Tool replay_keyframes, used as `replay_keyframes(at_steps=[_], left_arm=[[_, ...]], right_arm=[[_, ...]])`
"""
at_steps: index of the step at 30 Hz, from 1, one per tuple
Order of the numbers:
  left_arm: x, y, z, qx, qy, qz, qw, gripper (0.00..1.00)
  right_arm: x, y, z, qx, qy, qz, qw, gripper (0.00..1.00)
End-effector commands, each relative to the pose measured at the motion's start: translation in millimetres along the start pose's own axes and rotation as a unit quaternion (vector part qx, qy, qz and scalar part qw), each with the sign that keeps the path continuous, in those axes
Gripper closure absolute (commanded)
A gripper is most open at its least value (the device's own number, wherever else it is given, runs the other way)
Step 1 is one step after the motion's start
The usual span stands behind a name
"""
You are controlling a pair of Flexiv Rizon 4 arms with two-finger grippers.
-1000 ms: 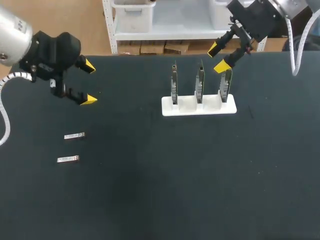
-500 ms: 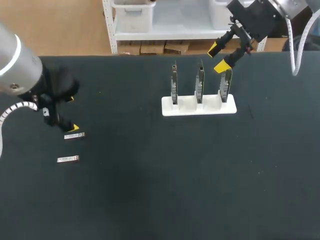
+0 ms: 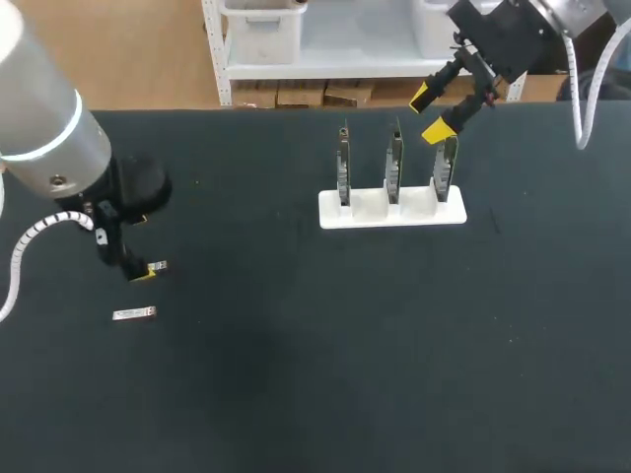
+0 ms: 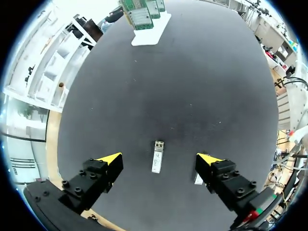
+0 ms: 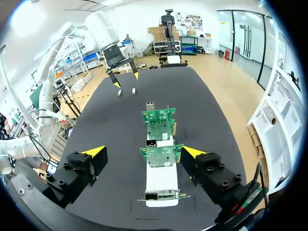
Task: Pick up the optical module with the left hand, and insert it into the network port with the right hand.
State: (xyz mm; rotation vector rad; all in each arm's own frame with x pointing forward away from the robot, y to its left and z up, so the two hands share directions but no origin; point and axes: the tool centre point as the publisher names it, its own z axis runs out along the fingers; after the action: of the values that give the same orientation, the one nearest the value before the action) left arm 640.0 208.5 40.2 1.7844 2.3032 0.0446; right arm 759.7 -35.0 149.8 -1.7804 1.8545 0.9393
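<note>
While the left gripper [image 4: 159, 158] gapes wide, a slim rectangular metallic optical module [image 4: 157, 156] lies between its fingers; the right gripper [image 5: 144, 151], equally wide, faces flat green network cards [image 5: 159, 156] just ahead.

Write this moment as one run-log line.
left gripper: jaws open, optical module between them | right gripper: jaws open, above card stand | module ungrasped
</note>
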Motion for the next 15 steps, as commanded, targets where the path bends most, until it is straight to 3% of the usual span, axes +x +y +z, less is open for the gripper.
replay_keyframes(at_steps=[1,6,15], left_arm=[[-1.8,4.5,7,0.022,-0.005,-0.002,1.000,0.00],[-1.0,5.9,11,0.016,0.002,0.004,1.000,0.00],[9.8,-8.2,29,0.038,0.013,-0.008,0.999,0.00]], right_arm=[[0,1,0,0.001,0.000,0.000,1.000,0.00],[0,1,0,0.001,0.000,0.000,1.000,0.00],[0,1,0,0.001,0.000,0.000,1.000,0.00]])
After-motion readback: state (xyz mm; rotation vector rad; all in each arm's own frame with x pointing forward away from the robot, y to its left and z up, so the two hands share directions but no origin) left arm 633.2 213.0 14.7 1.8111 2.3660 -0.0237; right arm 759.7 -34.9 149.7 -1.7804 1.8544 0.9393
